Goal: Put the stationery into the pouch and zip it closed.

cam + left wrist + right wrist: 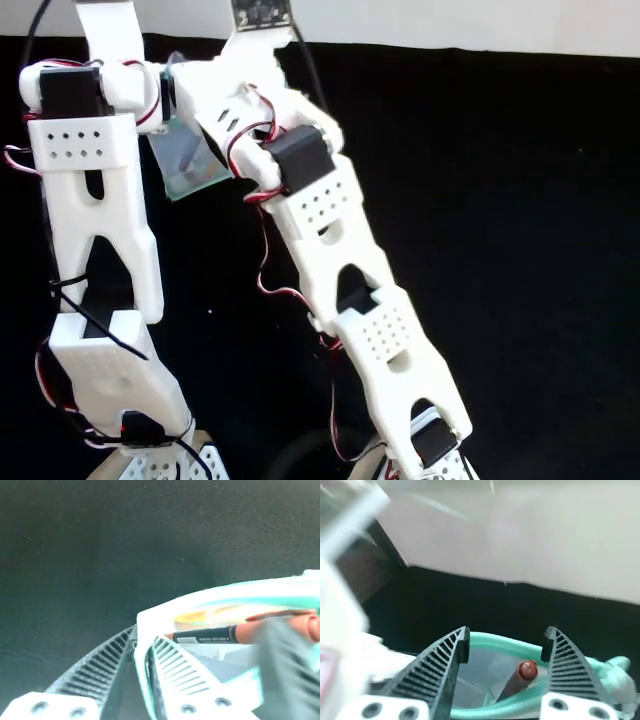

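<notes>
The clear pouch (186,162) with a teal zipper edge is held up between the two white arms near the back of the table. My left gripper (141,639) is shut on the pouch's rim (145,622), pinching it between its two fingers. A brown and black pen (220,635) lies inside the pouch, with something yellow (192,616) behind it. My right gripper (507,635) stands open just above the pouch's mouth (495,642). Below its black fingers (437,667), the brown pen's end (527,670) pokes up inside the pouch.
A black cloth (500,250) covers the table, with a pale wall (450,20) along its far edge. The two arms (340,260) stand close together on the left half. A blurred white arm part (340,605) sits beside the right gripper.
</notes>
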Motion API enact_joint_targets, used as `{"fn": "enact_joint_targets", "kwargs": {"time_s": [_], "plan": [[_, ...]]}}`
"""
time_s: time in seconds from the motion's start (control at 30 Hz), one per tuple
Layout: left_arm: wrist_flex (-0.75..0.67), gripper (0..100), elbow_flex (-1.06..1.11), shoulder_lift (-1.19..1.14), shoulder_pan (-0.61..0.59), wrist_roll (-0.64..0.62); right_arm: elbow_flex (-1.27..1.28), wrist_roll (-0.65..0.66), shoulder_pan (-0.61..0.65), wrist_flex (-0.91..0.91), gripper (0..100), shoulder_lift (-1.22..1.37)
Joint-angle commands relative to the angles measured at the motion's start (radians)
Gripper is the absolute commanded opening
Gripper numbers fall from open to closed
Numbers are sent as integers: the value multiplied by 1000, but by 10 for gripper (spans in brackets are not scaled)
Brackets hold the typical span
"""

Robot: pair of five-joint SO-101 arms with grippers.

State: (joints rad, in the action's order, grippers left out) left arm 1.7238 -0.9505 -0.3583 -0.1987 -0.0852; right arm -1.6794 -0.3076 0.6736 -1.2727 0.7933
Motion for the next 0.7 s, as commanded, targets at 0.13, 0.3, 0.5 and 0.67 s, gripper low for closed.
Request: {"fn": "enact_joint_targets", "kwargs": {"time_s": [0.13, 0.3, 0.5, 0.67], "plan": [[-8, 6, -1, -2, -15, -8, -77, 91, 15, -5, 234, -209], [-8, 6, -1, -2, -15, -8, -77, 107, -38, -5, 234, -272], [-8, 6, -2, 5, -7, -8, -76, 107, -130, -110, 234, -285], [2, 6, -50, 5, -7, -34, -73, 109, -159, -286, 234, -282]]}}
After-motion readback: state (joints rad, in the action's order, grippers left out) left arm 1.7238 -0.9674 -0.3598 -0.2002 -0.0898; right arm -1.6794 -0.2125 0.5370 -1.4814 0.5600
